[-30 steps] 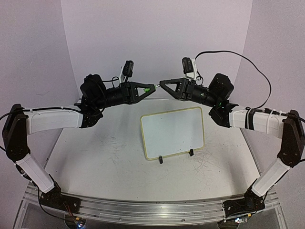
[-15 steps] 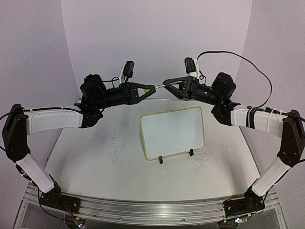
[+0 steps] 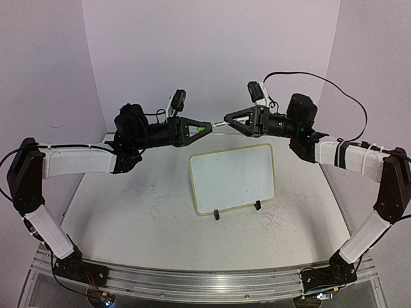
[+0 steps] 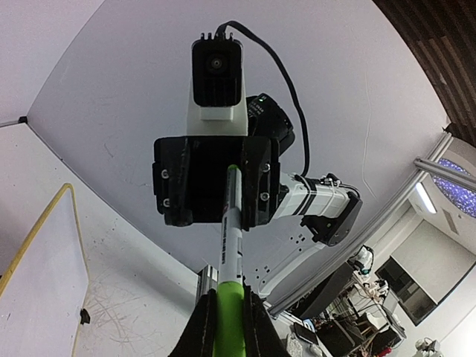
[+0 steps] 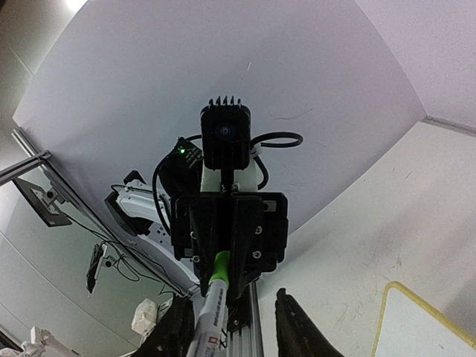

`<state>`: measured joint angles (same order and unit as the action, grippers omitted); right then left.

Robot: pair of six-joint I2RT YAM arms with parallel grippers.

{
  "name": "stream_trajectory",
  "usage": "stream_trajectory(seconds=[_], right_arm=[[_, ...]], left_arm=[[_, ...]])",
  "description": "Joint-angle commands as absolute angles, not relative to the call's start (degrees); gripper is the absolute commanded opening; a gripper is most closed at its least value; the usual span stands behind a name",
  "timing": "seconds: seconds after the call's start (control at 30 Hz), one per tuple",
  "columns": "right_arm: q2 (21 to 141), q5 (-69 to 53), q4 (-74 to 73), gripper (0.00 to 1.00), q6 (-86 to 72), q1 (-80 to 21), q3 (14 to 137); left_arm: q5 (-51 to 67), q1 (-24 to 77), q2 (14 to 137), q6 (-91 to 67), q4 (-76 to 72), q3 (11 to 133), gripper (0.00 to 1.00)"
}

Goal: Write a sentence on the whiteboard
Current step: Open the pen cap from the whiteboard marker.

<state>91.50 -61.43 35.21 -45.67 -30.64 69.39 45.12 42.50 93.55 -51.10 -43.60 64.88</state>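
Observation:
Both arms are raised above the back of the table, tip to tip. My left gripper [image 3: 204,128] [image 4: 229,329] is shut on the green cap [image 4: 229,309] of a marker. Its white barrel [image 3: 218,124] [image 4: 232,238] reaches into my right gripper [image 3: 228,120] [image 5: 234,331], whose jaws stand apart. There the barrel [image 5: 208,320] lies against one finger with a gap to the other. The whiteboard [image 3: 232,178], yellow-rimmed on two black feet, lies below them. Its face is blank, and no sentence shows on it.
The white tabletop [image 3: 141,212] carries faint grey scratches around the board. Curved white walls close in behind and at the sides. A black cable [image 3: 334,83] loops above the right arm. The aluminium base rail [image 3: 205,279] runs along the near edge.
The two grippers have sunk a little and drawn slightly apart, baring more white barrel between them. My right gripper's jaws have come off the barrel. The left grip is unchanged.

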Motion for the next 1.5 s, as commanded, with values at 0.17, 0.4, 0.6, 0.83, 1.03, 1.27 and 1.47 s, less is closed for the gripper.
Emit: stream_trajectory(seconds=[0.17,0.4,0.6,0.83,1.03,1.27,1.47], right_arm=[[92.1,-63.6,27.1,0.24,-39.4,-31.6,74.7],[92.5,-64.6,20.9,0.32,-35.7,-31.7,75.1],[92.5,-64.4,18.2,0.29,-33.8,-31.7,75.4],[93.8,-64.8,17.7,0.18,-33.5,-32.4,77.2],[94.5,-65.4,17.2,0.22,-33.0,-32.8,77.2],[94.3,-65.5,16.5,0.19,-32.0,-32.8,77.4],[94.7,-68.0,16.1,0.0,-31.5,-32.8,77.5]], left_arm=[[47.2,42.6,95.0,-52.5,-45.9,67.3,0.0],[46.9,42.6,94.7,-51.9,-44.8,67.6,0.0],[46.8,42.6,94.9,-51.6,-43.9,67.8,0.0],[47.2,42.6,95.1,-51.8,-43.7,67.9,0.0],[47.2,42.7,95.1,-51.6,-43.3,67.8,0.0],[47.5,42.6,95.3,-51.4,-42.9,67.9,0.0],[47.7,42.5,95.5,-51.0,-42.5,68.1,0.0]])
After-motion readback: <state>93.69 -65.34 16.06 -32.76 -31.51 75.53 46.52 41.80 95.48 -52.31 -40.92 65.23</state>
